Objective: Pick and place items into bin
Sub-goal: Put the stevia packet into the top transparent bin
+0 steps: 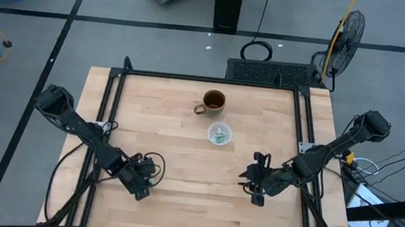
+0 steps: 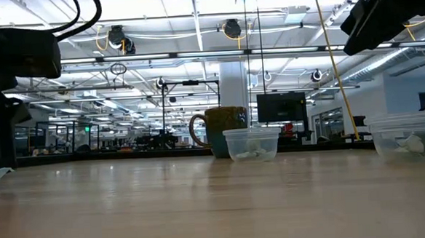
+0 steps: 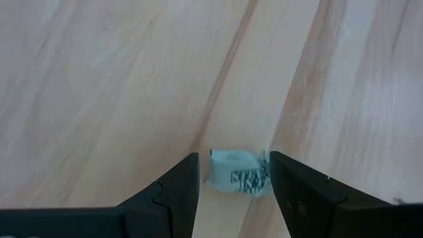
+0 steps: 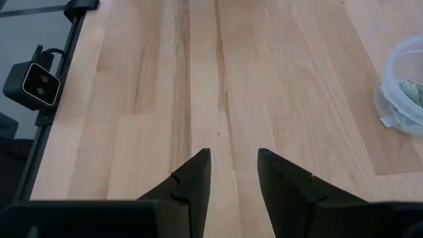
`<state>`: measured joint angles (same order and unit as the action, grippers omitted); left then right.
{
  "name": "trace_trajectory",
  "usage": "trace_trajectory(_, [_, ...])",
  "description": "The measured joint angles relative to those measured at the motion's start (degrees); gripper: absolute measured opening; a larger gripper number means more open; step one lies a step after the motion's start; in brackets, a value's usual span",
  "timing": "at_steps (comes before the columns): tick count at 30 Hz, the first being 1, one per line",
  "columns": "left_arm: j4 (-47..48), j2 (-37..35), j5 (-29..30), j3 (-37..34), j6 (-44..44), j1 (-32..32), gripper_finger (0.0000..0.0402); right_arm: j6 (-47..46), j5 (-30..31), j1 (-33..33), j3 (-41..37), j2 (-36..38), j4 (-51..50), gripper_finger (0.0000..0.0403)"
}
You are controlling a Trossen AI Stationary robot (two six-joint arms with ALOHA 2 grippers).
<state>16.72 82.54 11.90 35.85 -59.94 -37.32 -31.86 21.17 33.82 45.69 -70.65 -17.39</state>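
One pale green-and-white candy (image 3: 236, 173) lies flat on the wooden table, between the fingers of my open left gripper (image 3: 234, 188). This gripper (image 1: 140, 185) is low over the table's near left part. More candies lie in the clear round bin (image 1: 220, 134) at the table's middle. My right gripper (image 4: 234, 173) is open over bare wood near the right side (image 1: 256, 184), and nothing is between its fingers. My left gripper comes at the candy from above, with one finger on each side. One wrapper end (image 3: 264, 173) lies right against one finger (image 3: 284, 182), and a gap shows at the other finger. Whether the finger touches the wrapper, I cannot tell.
A brown mug (image 1: 212, 102) stands just beyond the bin, toward the far edge. In the low view a second clear container (image 2: 412, 139) holding pale bits shows close by on the right. A small camera (image 4: 38, 83) sits on the black frame at the table's edge.
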Motion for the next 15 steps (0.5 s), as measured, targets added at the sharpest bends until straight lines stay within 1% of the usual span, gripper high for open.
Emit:
trace_trajectory(5, [-0.54, -0.02, 1.2, -1.44, -0.04, 0.0, 0.0188, 0.0, 0.0, 0.0, 0.0, 0.0, 0.0, 0.0118])
trace_trajectory(13, [-1.4, -0.22, 1.56, -4.16, -0.11, -0.04, 0.0188, 0.0, 0.0, 0.0, -0.02, 0.0, 0.04, 0.0118])
trace_trajectory(15, [-1.28, -0.22, 1.07, -4.16, 0.82, -0.04, 0.0188, 0.01, 0.0, 0.0, -1.17, 0.0, 2.12, 0.0118])
